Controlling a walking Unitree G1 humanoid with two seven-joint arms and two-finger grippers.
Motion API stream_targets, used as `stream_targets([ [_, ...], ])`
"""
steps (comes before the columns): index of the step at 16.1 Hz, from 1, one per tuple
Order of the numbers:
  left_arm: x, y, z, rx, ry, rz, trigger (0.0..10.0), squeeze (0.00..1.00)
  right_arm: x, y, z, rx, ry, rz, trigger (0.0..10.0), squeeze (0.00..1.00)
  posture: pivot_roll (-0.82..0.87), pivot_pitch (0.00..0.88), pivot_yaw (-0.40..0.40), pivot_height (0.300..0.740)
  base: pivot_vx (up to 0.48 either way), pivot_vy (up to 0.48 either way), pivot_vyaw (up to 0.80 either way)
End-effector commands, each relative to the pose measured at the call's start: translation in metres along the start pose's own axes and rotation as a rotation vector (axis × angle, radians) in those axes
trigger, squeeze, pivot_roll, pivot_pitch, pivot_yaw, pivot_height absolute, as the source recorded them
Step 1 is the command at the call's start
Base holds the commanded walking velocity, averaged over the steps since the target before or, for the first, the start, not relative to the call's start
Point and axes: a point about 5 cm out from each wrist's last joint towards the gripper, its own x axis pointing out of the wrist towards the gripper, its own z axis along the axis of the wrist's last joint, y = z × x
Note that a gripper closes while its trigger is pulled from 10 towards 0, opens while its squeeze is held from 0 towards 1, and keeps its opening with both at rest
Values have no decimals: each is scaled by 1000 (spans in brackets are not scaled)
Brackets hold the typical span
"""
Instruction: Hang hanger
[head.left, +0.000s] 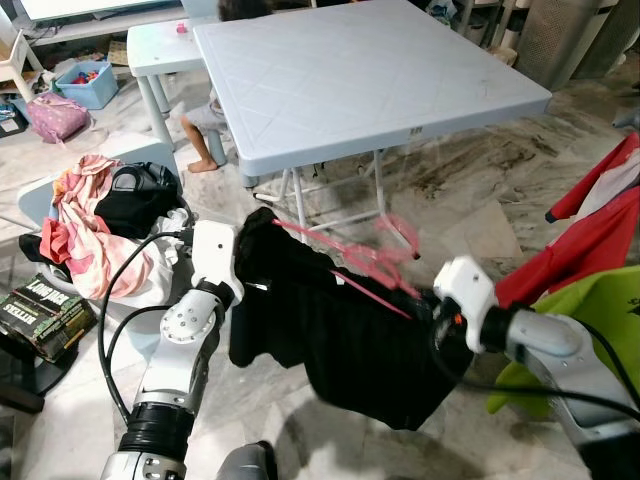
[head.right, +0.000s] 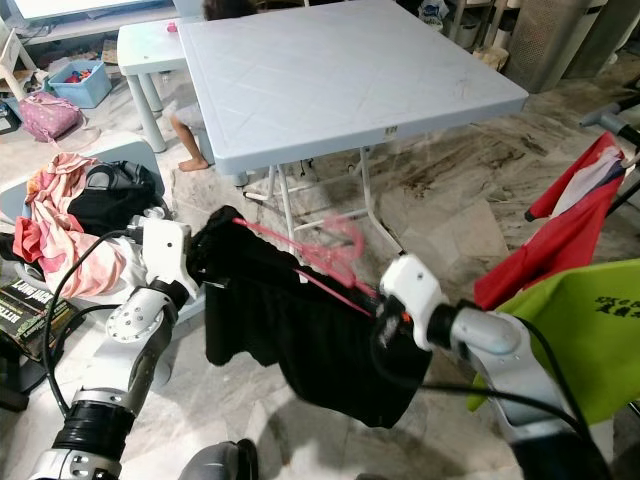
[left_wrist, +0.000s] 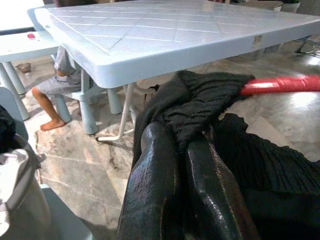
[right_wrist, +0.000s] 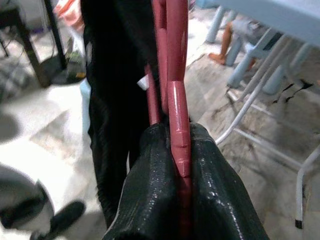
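Left gripper (left_wrist: 192, 150) is pinching the black garment (head.left: 340, 340); right gripper (right_wrist: 180, 150) is clamping the pink hanger (head.left: 365, 262), mid-air before the table (head.left: 400, 90). Keeping it level should prevent slipping.

hanger (head.left: 372, 280): glossy pink plastic | garment (head.left: 340, 340): matt black ribbed cloth | table (head.left: 400, 90): smooth plastic, seemingly | floor (head.left: 470, 190): polished stone

Looking forward and down from head height in both eye views, sharing the folding table (head.left: 370, 75), the marble floor (head.left: 450, 190) and the black garment (head.right: 310, 330) on its pink hanger (head.left: 370, 265). Peering very close along the left gripper (left_wrist: 182, 150) toward the table's near edge. Sighting equally close along the right gripper (right_wrist: 177, 145), facing down the hanger toward the table legs (right_wrist: 260, 95).
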Motion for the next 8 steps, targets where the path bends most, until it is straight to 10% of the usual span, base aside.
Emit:
stream_targets([
  [1, -6, 17, -8, 2, 36, 82, 0, 0, -6, -19, 13, 17, -79, -128, 10000, 0, -84, 53, 20, 740, 0, 0, 0],
  [4, -5, 17, -5, 4, 28, 85, 0, 0, 0, -29, 21, 131, -157, -217, 10000, 0, -82, 47, 20, 740, 0, 0, 0],
  [8, -1, 30, 6, 20, -7, 126, 0, 0, -16, -6, -18, -32, 99, 55, 10000, 0, -75, 44, 19, 740, 0, 0, 0],
])
